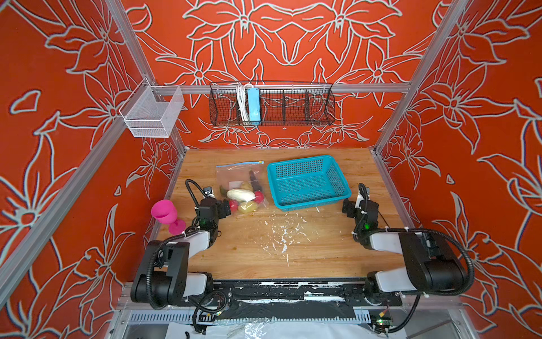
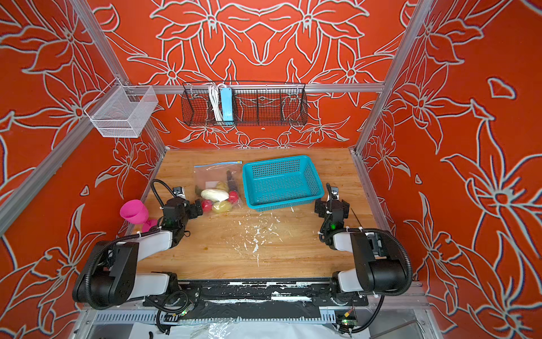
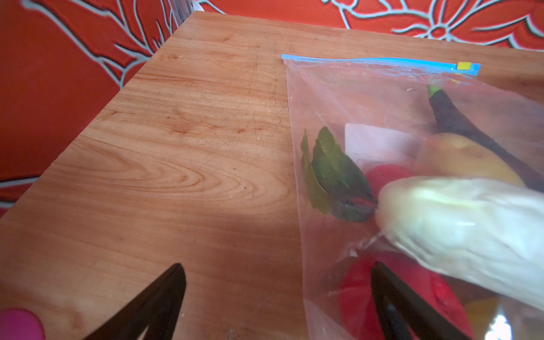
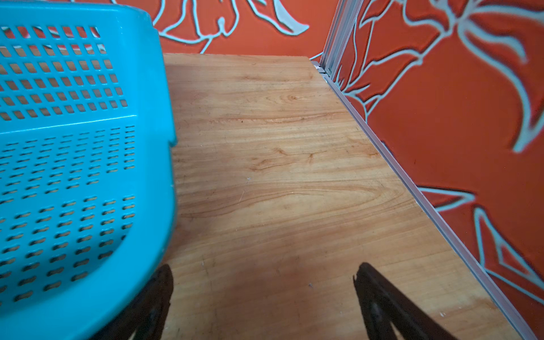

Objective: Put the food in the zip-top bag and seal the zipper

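Clearly, food [image 1: 241, 195] fills the zip-top bag [image 1: 234, 173] beside the gaping left hand [image 3: 278, 266].

A teal plastic mesh basket [image 1: 296, 169] is sitting on the wooden table [image 1: 293, 255], toward its back right. White flecks [image 1: 283, 234] are lying scattered across the table's middle. A pink goblet [image 1: 165, 212] is sitting at the table's left edge. On the back rail a black wire basket [image 1: 293, 107] is hanging, holding a blue power strip [image 1: 253, 105] beside a coiled white cable [image 1: 241, 102]. A white mesh basket [image 1: 152, 114] is hanging at the left corner.
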Available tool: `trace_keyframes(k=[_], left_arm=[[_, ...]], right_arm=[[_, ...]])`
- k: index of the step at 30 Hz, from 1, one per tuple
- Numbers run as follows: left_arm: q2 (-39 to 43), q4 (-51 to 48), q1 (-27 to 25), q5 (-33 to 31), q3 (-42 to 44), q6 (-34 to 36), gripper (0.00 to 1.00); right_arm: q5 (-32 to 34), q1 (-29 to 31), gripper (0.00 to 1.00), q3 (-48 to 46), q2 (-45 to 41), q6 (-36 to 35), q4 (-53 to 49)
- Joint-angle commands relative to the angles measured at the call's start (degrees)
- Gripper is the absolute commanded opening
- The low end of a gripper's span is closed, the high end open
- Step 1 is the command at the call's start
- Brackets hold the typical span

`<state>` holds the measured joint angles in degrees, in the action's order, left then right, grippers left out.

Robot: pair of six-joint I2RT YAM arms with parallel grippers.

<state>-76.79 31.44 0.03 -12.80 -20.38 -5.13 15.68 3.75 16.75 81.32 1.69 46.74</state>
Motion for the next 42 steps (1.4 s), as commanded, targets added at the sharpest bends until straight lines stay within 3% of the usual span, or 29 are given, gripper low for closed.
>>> trace_keyframes(k=[1, 22, 24, 26, 29, 42], left_arm=[[0.0, 1.0, 0.0, 0.1, -0.8, 0.5, 0.97], [0.0, 1.0, 0.0, 0.1, -0.7, 0.5, 0.97], [0.0, 1.1, 0.0, 0.2, -0.7, 0.6, 0.97], [0.0, 1.2, 0.0, 3.2, -0.6, 1.9, 0.97], [0.0, 1.2, 0.0, 9.3, -0.6, 5.1, 0.97], [-0.5, 0.3, 0.0, 9.3, -1.5, 5.1, 0.97]], right_arm=[[-0.4, 0.2, 0.98, 1.1, -0.4, -0.4, 0.3], [-0.5, 0.2, 0.98, 1.0, -0.6, -0.4, 0.3], [-5.4, 0.2, 0.98, 0.1, -0.9, -2.1, 1.8], [-17.5, 0.2, 0.98, -1.9, -1.8, -7.5, 4.3], [-17.8, 0.2, 0.98, -2.8, -2.0, -7.6, 5.7], [-15.0, 0.1, 0.98, -0.1, -0.9, -6.3, 2.0]])
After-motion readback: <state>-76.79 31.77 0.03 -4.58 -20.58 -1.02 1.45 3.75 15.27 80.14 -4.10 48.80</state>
